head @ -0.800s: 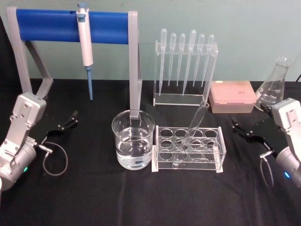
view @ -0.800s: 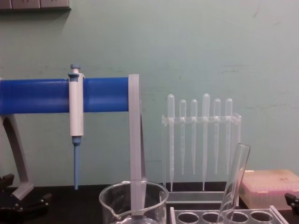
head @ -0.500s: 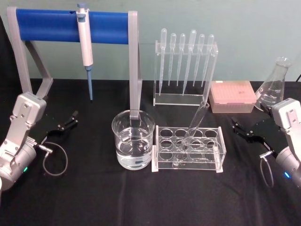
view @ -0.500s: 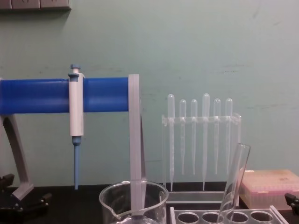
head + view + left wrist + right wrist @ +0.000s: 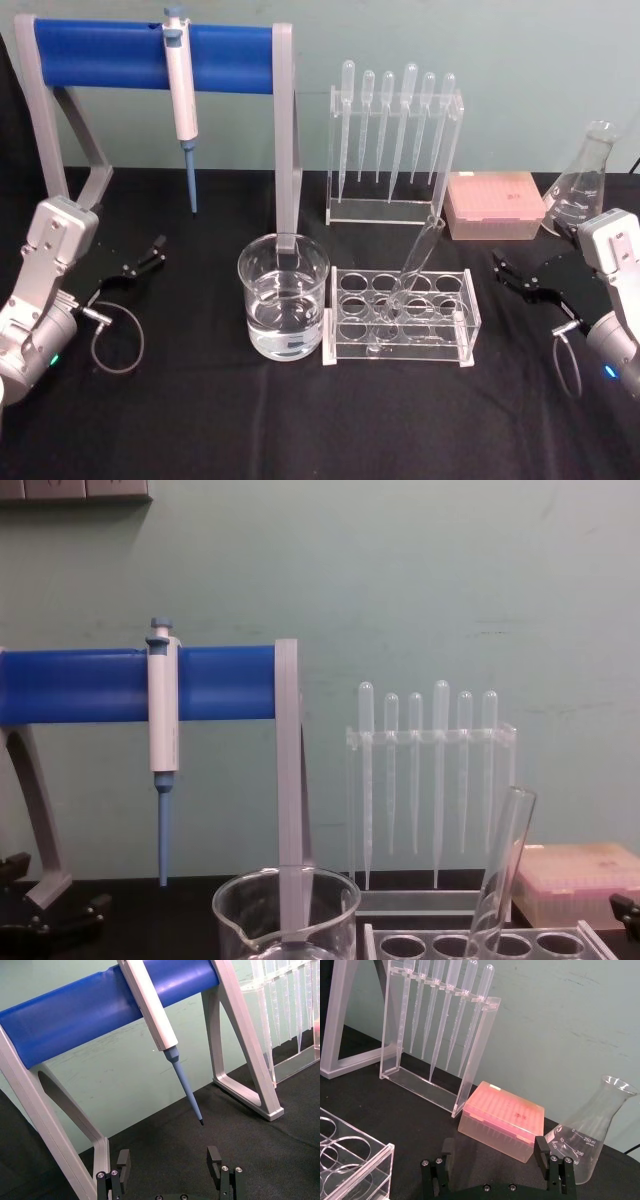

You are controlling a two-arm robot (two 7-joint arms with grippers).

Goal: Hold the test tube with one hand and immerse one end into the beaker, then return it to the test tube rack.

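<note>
The test tube (image 5: 412, 270) leans in the clear rack (image 5: 345, 342), its rim tilted toward the back right; the chest view shows the test tube (image 5: 503, 870) rising out of the rack. The beaker (image 5: 283, 310), holding clear liquid, stands just left of the rack, and its spouted rim shows as the beaker (image 5: 287, 915) in the chest view. My left gripper (image 5: 140, 262) rests open at the far left, well away from both. My right gripper (image 5: 515, 275) sits open at the far right, apart from the rack. In the wrist views, the left gripper (image 5: 168, 1162) and right gripper (image 5: 493, 1152) hold nothing.
A white-and-blue pipettor (image 5: 181, 95) hangs from the blue-barred stand (image 5: 100, 50) at the back left. Behind the rack stands a holder of plastic pipettes (image 5: 395, 135). A pink tip box (image 5: 495, 205) and a glass flask (image 5: 580, 185) occupy the back right.
</note>
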